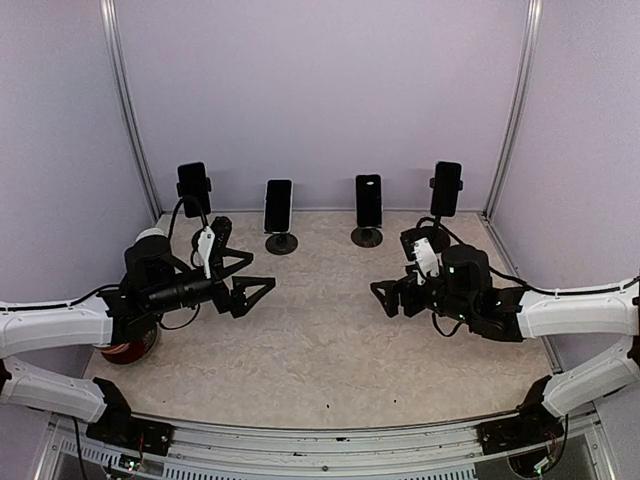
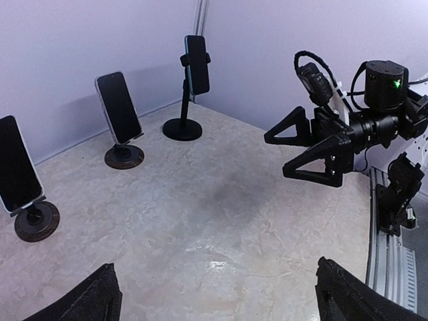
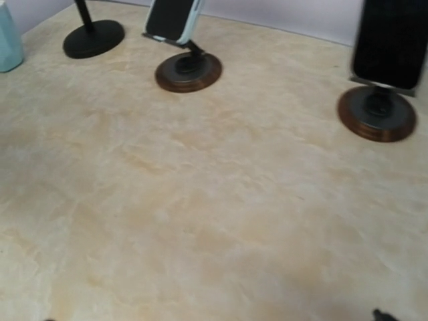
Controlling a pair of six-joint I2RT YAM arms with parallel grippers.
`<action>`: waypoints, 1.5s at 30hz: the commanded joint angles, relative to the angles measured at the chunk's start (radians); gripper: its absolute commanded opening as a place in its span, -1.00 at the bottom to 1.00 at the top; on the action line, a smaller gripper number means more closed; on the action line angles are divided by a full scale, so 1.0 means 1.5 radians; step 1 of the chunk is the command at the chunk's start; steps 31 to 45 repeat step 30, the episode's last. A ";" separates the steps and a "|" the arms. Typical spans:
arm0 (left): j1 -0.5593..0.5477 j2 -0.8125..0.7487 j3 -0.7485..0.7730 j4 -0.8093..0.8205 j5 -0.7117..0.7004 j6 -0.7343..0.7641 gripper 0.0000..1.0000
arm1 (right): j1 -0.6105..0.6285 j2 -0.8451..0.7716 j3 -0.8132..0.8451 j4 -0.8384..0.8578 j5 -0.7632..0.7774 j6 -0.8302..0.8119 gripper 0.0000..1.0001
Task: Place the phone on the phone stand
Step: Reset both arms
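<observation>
Four black phones stand on stands along the back wall. The far-left phone (image 1: 193,187) and the far-right phone (image 1: 446,188) are clamped on tall stands. The two middle phones (image 1: 278,205) (image 1: 368,200) lean on round-based stands (image 1: 281,243) (image 1: 366,236). My left gripper (image 1: 260,277) hovers open and empty over the left middle of the table. Its own view shows only the tips of its fingers (image 2: 100,301), spread wide. My right gripper (image 1: 385,298) is open and empty at the right middle, and the left wrist view (image 2: 277,155) shows it too. No phone is held.
A red-brown round object (image 1: 126,350) sits under the left arm near the left wall. Metal rails (image 1: 130,130) run up the back corners. A pale blue object (image 3: 8,40) shows at the left edge of the right wrist view. The marbled tabletop (image 1: 320,340) lies between the arms.
</observation>
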 commanded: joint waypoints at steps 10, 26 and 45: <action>0.006 0.013 -0.071 0.106 0.036 0.011 0.98 | 0.014 -0.031 -0.124 0.211 -0.013 -0.064 1.00; -0.032 -0.014 -0.132 0.120 0.035 0.019 0.97 | 0.014 -0.152 -0.204 0.145 -0.004 -0.068 1.00; -0.041 -0.025 -0.132 0.102 0.027 0.021 0.98 | 0.014 -0.166 -0.197 0.130 -0.009 -0.067 1.00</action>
